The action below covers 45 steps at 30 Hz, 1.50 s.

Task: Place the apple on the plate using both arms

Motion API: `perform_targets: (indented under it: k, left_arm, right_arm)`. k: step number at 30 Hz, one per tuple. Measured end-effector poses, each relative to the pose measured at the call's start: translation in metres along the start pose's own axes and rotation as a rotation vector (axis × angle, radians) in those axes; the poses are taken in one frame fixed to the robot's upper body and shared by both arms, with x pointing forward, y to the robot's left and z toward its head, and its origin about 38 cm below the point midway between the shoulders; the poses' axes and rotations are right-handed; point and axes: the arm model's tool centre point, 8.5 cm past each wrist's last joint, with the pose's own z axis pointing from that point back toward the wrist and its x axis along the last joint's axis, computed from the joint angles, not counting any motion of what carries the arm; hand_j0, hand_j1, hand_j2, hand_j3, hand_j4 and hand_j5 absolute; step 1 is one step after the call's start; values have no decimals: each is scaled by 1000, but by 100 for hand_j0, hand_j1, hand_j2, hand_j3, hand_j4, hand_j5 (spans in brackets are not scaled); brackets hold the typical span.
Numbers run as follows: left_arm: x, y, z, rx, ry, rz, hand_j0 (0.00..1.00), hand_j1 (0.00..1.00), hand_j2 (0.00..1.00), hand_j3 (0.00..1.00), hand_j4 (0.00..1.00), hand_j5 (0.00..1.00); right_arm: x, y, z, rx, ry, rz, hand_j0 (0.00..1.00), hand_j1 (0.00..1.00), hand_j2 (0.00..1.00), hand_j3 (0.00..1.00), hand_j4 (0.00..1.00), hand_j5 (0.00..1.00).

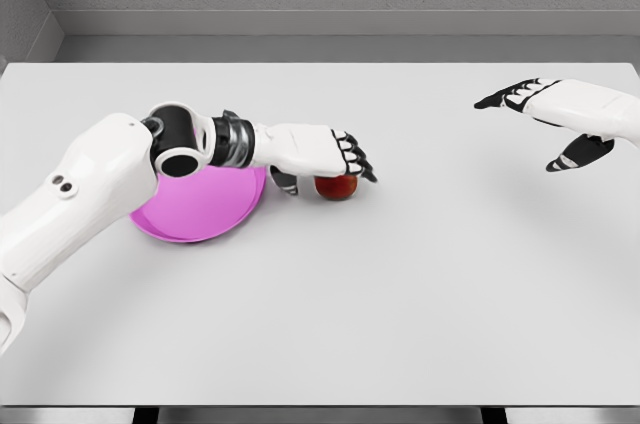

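Observation:
The red apple [337, 187] rests on the white table just right of the pink plate [200, 212]. My left hand [326, 178] reaches over the plate's far edge and hovers on top of the apple. Its fingers [352, 156] drape across the apple's top and right side, and the thumb [285, 182] hangs a little apart on the apple's left. The upper half of the apple is hidden under the palm. My right hand [545, 124] floats far off at the right, fingers spread and holding nothing.
The left forearm and elbow [180, 144] cover the plate's far rim. The table's front edge [320, 406] runs along the bottom, and a grey wall stands behind the table's far edge.

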Motion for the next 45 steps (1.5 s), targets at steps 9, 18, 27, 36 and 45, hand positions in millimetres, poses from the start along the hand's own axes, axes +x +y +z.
perform_targets:
  k: [9,18,27,36,45]
  left_arm:
    - [3,0,-6,-1,-10,4,75,75,75,75,75,75]
    - [7,-4,-10,-23,-19,9,67,67,67,67,67,67]
    - [6,-5,-8,-29,-14,10,30,30,30,30,30,30]
    - [2,-1,-3,-10,-8,12,13,13,13,13,13,13]
    - [-33,-12,58,150,93,194,13,13,13,13,13,13]
  right_arm:
    - [-1,-2,3,2,7,8,100,100,100,100,100,100]
    - [-2,-7,5,-12,12,13,100,100,100,100,100,100]
    - [-3,-14,9,-38,17,16,100,100,100,100,100,100]
    - [-3,-17,11,-49,21,18,100,100,100,100,100,100]
    - [-4,-18,12,-48,23,21,100,100,100,100,100,100]
